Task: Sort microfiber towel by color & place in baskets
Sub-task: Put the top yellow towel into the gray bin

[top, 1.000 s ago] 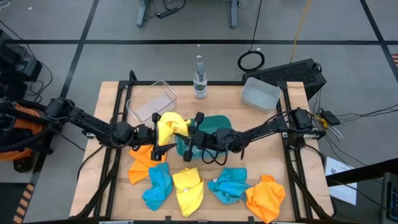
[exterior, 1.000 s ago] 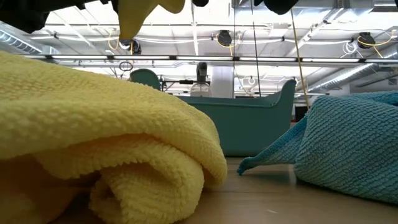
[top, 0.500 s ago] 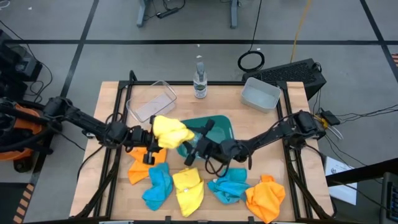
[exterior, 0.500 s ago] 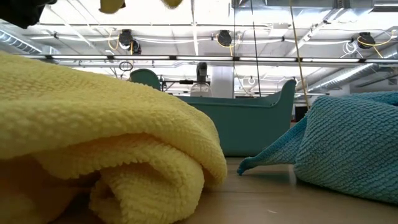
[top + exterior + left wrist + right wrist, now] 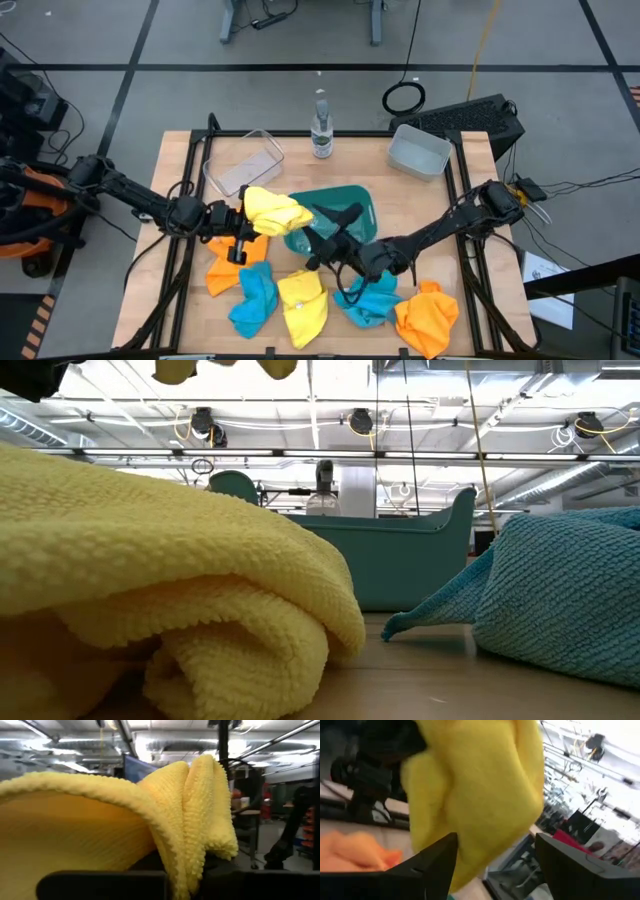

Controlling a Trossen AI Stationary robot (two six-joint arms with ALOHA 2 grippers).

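Left pincer (image 5: 243,220) clamps yellow towel (image 5: 273,211); right pincer (image 5: 495,865) wide, empty; high and low views show teal basket (image 5: 352,204).

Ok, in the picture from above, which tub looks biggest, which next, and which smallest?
1. Teal tub, partly hidden by the yellow towel, looks biggest.
2 and 3. Clear tub and grey tub look about the same size, too close to rank.

1. The right gripper (image 5: 492,865) is standing with its two dark fingers (image 5: 427,865) spread apart.
2. A yellow towel (image 5: 475,790) is hanging just ahead of the fingers.
3. An orange towel (image 5: 355,852) is lying beyond them, to one side.
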